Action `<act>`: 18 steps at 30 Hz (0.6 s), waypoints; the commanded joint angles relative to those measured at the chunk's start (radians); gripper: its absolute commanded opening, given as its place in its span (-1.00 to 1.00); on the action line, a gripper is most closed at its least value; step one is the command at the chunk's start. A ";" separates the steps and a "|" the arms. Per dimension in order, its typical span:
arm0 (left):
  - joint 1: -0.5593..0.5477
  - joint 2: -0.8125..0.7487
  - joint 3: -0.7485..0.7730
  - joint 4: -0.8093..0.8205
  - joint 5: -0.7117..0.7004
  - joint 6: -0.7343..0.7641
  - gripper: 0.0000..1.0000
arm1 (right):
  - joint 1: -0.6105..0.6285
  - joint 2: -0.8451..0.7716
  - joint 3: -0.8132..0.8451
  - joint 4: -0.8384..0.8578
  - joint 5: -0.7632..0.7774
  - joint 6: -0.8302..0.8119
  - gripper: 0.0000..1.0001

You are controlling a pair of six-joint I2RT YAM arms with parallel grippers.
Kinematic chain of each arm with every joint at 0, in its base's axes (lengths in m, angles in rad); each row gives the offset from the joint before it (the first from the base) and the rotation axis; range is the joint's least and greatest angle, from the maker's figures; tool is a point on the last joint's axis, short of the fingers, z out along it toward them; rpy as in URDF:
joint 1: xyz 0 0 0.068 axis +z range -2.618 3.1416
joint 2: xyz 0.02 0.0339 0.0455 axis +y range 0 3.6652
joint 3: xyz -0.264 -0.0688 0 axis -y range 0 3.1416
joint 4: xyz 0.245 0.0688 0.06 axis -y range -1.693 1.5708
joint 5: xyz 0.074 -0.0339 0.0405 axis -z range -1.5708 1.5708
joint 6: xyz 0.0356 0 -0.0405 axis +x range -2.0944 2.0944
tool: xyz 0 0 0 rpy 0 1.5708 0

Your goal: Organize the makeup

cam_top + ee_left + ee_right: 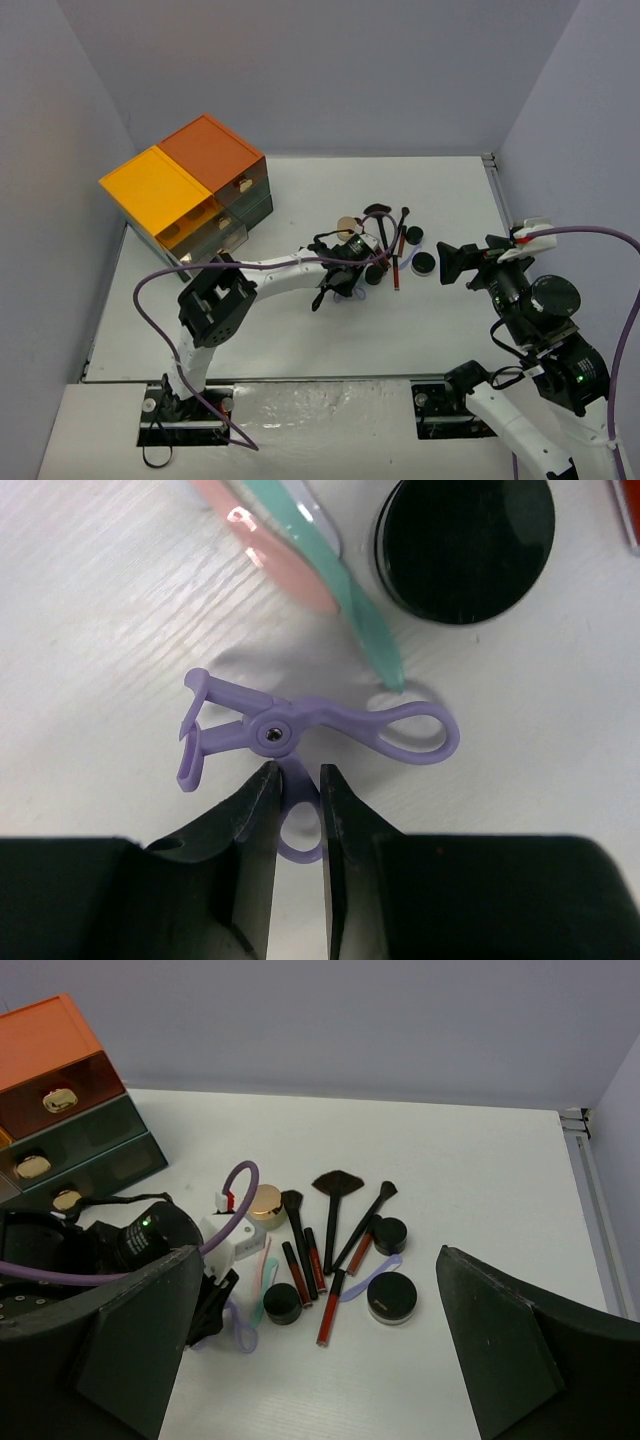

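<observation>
- The left fingers [262,820] are nearly closed, pinching the lower loop of the lavender curler [330,720]. The curler is held just off the bench [90,630], and the fingers hide part of that loop.
- The right fingers [140,1340] gape wide and hold nothing.
- The black compact [465,545] near the curler is cut off by the top edge.

In the left wrist view, the left claw [297,775] covers much of the lower finger loop of the lavender plastic scissor-shaped curler [330,723]. Its fingers [255,820] press the stem. The top edge cuts off the round black compact [465,545], the blurred pink strip [285,575] and the mint-green strip [370,630]. Only a red sliver [630,515] shows at the right edge. From the right wrist, the left arm [120,1250] hides most of that curler.
</observation>
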 commanded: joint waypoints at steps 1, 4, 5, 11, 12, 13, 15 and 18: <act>-0.005 -0.207 0.027 -0.055 -0.064 0.008 -1.00 | 0.008 0.008 0.033 0.061 -0.001 0.004 1.00; -0.005 -0.283 0.062 -0.138 -0.098 0.005 -1.00 | 0.008 0.016 0.043 0.061 -0.010 0.006 1.00; -0.006 -0.322 0.078 -0.170 -0.115 0.001 -1.00 | 0.008 0.018 0.048 0.061 -0.013 0.007 1.00; -0.002 -0.490 0.240 -0.447 -0.324 -0.023 -1.00 | 0.008 0.023 0.060 0.061 -0.016 0.003 1.00; 0.005 -0.513 0.265 -0.509 -0.370 -0.030 -1.00 | 0.008 0.026 0.058 0.062 -0.018 0.001 1.00; 0.015 -0.538 0.294 -0.555 -0.397 -0.037 -1.00 | 0.008 0.029 0.058 0.062 -0.018 -0.001 1.00; 0.056 -0.570 0.321 -0.646 -0.419 -0.059 -1.00 | 0.008 0.036 0.058 0.061 -0.021 -0.006 1.00; 0.165 -0.629 0.308 -0.710 -0.423 -0.076 -1.00 | 0.008 0.048 0.058 0.063 -0.026 -0.009 1.00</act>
